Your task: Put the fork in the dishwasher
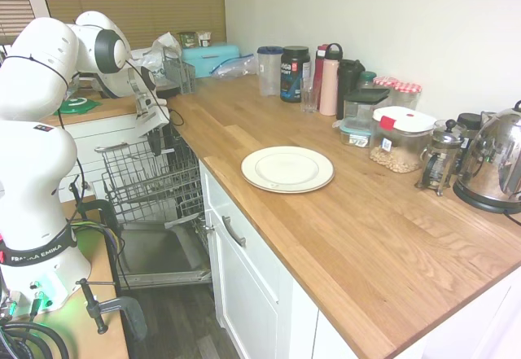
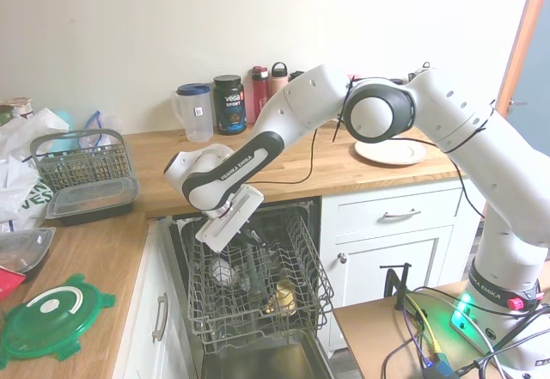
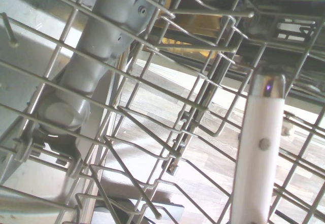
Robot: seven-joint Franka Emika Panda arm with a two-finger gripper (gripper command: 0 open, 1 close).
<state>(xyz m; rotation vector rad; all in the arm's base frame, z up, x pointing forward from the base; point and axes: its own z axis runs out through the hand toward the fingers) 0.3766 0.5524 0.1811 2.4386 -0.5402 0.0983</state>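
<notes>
Dishwasher [image 2: 258, 310] stands open under the counter [image 1: 342, 221], grey wire rack [image 1: 151, 181] pulled out over the dropped door. We see the gripper [image 2: 249, 240] reaching down into the rack; whether its fingers are apart or together we cannot tell. Fork [image 3: 259, 153] shows close up only: pale whitish handle with rivets, standing among the rack wires.

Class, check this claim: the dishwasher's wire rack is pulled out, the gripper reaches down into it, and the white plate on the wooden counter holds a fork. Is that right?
Not quite. The plate on the counter is bare, as the first exterior view shows. A pale fork handle shows over the rack wires in the wrist view. The rest stands: the dishwasher rack is pulled out and the gripper reaches down into it.
</notes>
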